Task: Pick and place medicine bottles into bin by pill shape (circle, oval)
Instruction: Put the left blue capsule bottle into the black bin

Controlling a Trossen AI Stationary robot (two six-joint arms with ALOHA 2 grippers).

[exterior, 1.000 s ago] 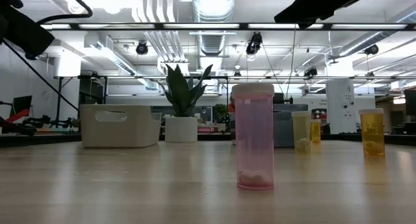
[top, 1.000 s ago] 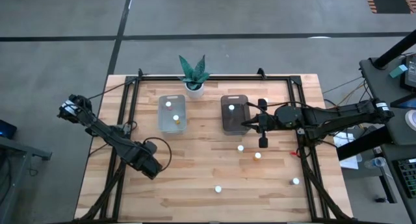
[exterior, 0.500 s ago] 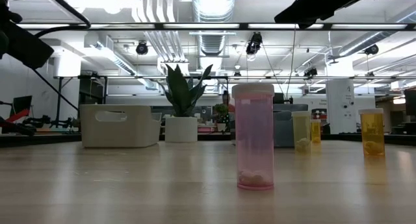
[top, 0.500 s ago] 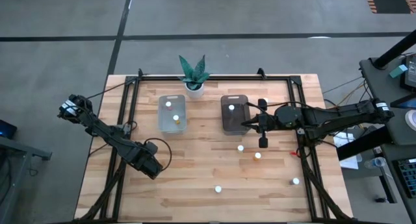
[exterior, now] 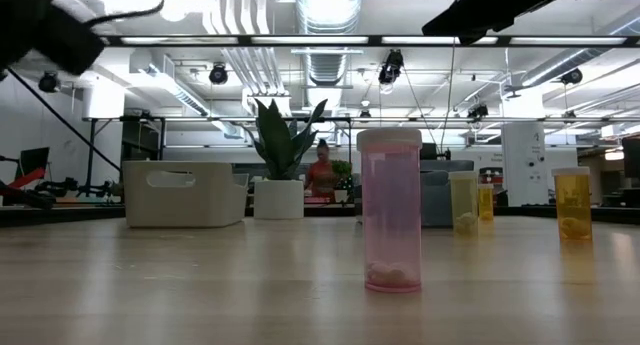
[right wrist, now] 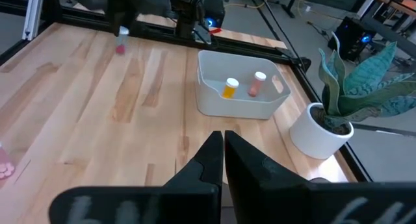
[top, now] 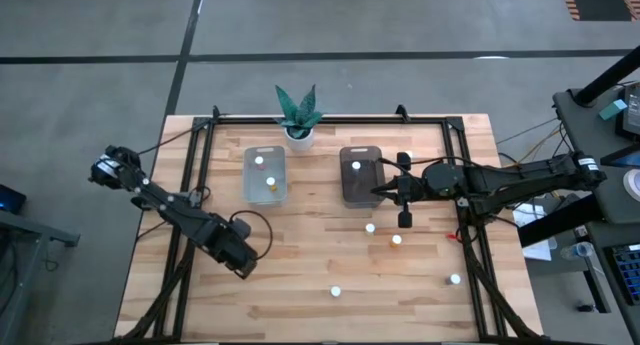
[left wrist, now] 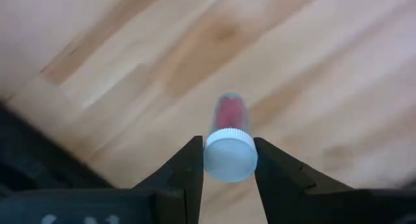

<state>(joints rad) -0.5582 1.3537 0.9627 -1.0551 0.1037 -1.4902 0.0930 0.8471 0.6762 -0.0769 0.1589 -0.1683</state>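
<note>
My left gripper hovers over the table's near left part, shut on a medicine bottle with a white cap and a pink body. The right wrist view shows this bottle far off. My right gripper is shut and empty, beside the dark bin, which holds one bottle. The clear bin holds two bottles. Several bottles stand upright on the wood: a pink one nearest the low camera and yellow ones at the right. My left gripper pinches the bottle's white cap between its two fingers, one on either side of the cap. The fingers come from above, pointing down. The pink body hangs below the cap, upright, and looks clear of the table.
A potted green plant stands at the far edge between the bins. Loose bottles dot the near right part. A black frame rail runs along the left side. A person shows far behind the table.
My left gripper has gone a little toward the table's right and near edges.
</note>
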